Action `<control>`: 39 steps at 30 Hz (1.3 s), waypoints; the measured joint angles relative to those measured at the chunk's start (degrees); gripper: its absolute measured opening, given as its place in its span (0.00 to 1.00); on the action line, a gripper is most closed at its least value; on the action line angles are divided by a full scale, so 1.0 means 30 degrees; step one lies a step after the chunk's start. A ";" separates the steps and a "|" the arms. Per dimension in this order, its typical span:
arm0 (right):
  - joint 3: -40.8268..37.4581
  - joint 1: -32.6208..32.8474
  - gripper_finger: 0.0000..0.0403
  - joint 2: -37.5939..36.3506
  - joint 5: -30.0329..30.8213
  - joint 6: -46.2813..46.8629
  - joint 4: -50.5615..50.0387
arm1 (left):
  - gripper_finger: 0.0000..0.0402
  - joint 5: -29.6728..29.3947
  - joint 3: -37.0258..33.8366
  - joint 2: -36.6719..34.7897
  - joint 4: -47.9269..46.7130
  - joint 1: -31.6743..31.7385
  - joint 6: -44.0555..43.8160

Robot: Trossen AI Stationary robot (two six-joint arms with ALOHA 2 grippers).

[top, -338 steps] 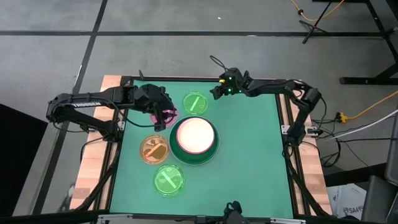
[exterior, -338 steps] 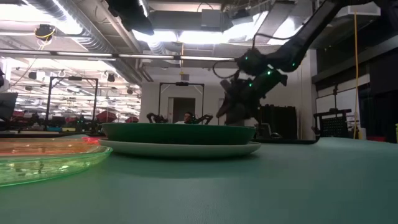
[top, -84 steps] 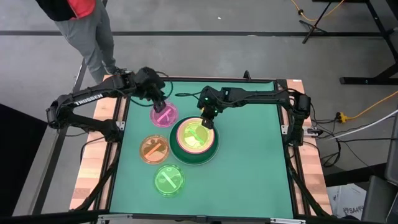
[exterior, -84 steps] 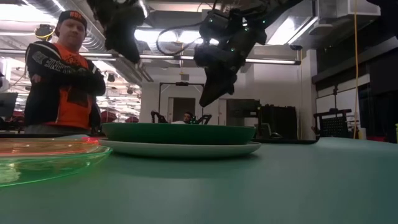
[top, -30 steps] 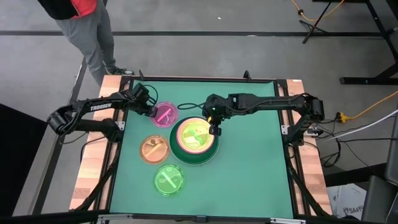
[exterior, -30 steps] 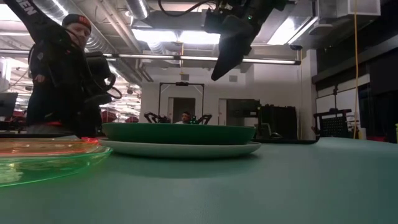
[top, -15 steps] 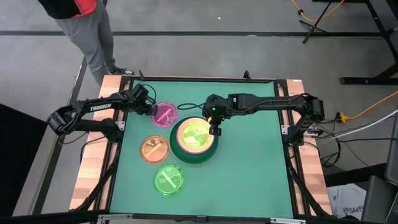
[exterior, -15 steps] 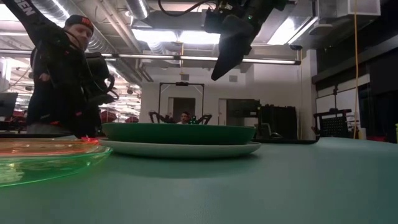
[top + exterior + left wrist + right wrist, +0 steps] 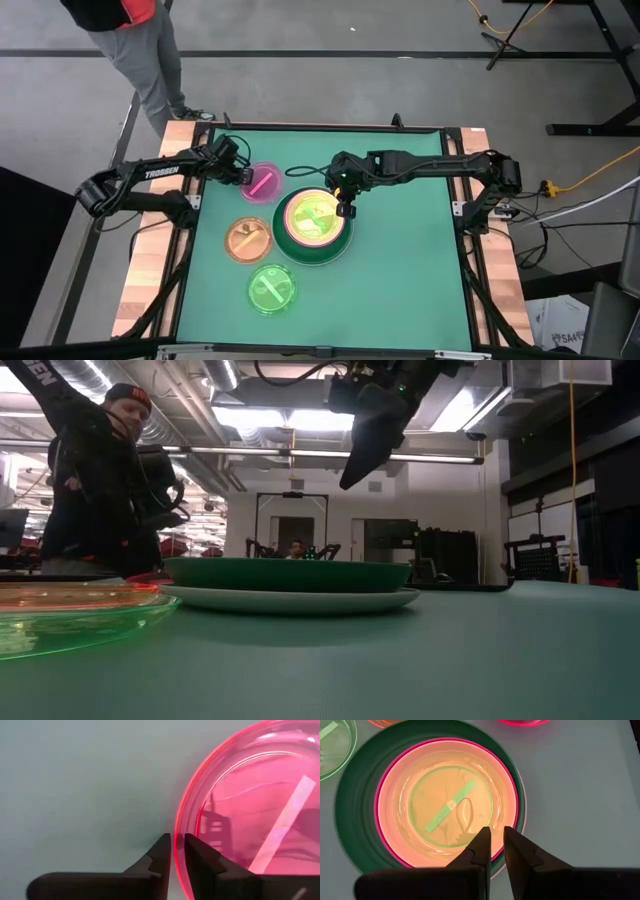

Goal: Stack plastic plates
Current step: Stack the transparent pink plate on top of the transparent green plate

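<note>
While the lime green translucent plate point(image 9: 271, 288) and the orange translucent plate point(image 9: 247, 239) are lying loose low in the high view, the big stack point(image 9: 313, 224) at centre is carrying another lime plate. The right hand point(image 9: 345, 203) is hovering above its rim, fingers nearly closed and empty. Farther up-left, the left hand point(image 9: 172, 851) is pinching the pink translucent plate's point(image 9: 263, 184) rim. That thin-edge grip risks slipping, dragging the plate across the tabletop point(image 9: 410, 270).
</note>
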 joint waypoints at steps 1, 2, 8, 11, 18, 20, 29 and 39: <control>0.0000 0.0000 0.10 0.0000 0.0006 0.0000 0.0000 | 0.10 0.0027 0.0000 0.0000 0.0007 0.0000 -0.0003; 0.0000 0.0000 0.10 0.0000 -0.0001 0.0000 -0.0004 | 0.09 0.0063 0.0000 0.0000 0.0013 0.0000 -0.0004; 0.0000 0.0000 0.10 0.0000 0.0004 0.0000 -0.0262 | 0.01 0.0453 -0.0015 0.0015 0.0038 -0.0022 -0.0011; -0.0007 0.0000 0.10 0.0007 0.0006 0.0000 -0.0742 | 0.01 0.0443 -0.0015 0.0007 0.0096 -0.0022 -0.0011; -0.0007 0.0000 0.10 0.0007 0.0014 -0.0007 -0.1786 | 0.00 0.1158 -0.0039 0.0015 0.1435 -0.0029 -0.0004; -0.0007 0.0000 0.10 -0.0034 0.0101 -0.0002 -0.2171 | 0.00 0.1603 -0.0044 -0.0005 0.2073 -0.0029 -0.0014; -0.0015 0.0000 0.10 -0.1015 0.2462 0.0109 -0.3339 | 0.00 0.3297 0.0883 -0.0022 0.3097 -0.0029 -0.0485; -0.0015 0.0007 0.10 -0.1239 0.2454 0.0160 -0.3938 | 0.00 0.2891 0.2953 -0.0036 0.3111 0.0028 -0.0272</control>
